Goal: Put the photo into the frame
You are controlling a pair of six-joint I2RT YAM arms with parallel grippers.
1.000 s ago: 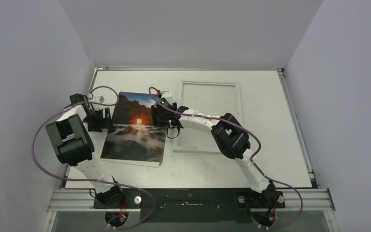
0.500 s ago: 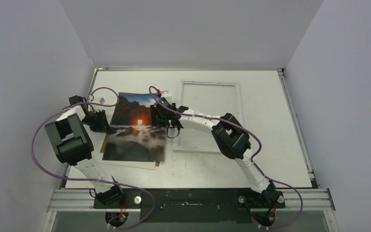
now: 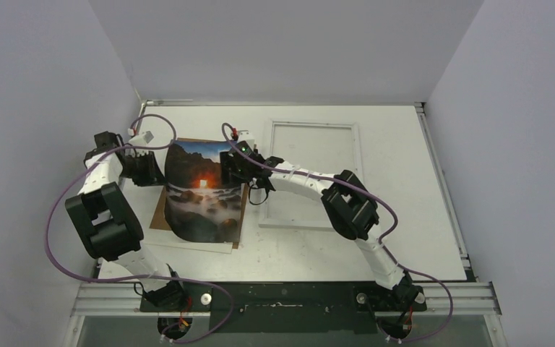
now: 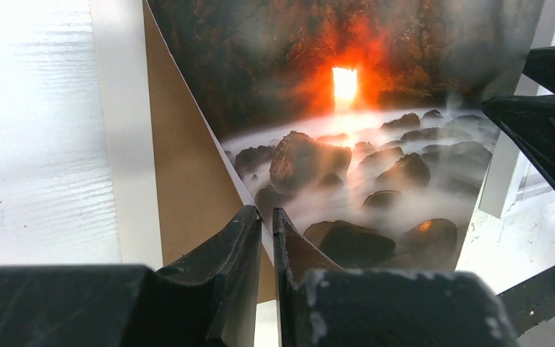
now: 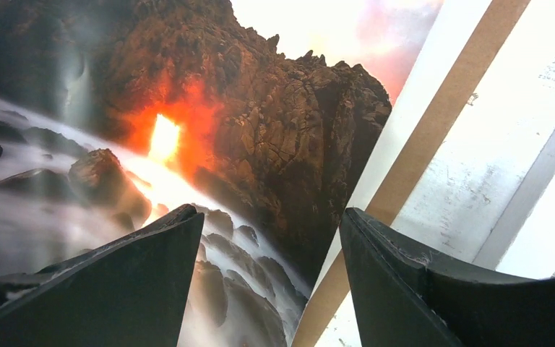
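At the near edge of the table (image 3: 405,246), both arms leave their bases and bend inward toward the photo (image 3: 202,202). It sits left of centre on a brown backing board (image 3: 160,215). The print's near end rests close to the board. Its left side is bowed upward, so the sheet curves rather than lying flat.

Farther along that raised left edge is the left gripper (image 3: 160,173). The left wrist view shows its fingers (image 4: 238,253) pressed together with the thin edge of the photo pinched between them. The misty rocks and orange glow spread out just beyond the tips, and the bare board lies below and to the left.

Opposite it, at the photo's right edge, hangs the right gripper (image 3: 228,166) with its jaws spread wide and nothing between them. In its own wrist view it straddles that edge: one finger (image 5: 152,275) stands over the dark rocks of the print, while the other is over the strip of board and white table beside it. I cannot tell whether either finger touches the paper.

Right of the board lies the frame (image 3: 311,123). It is flat on the table, apart from the photo and reaching farther back. The right forearm passes over the middle of its left side and its near right corner.
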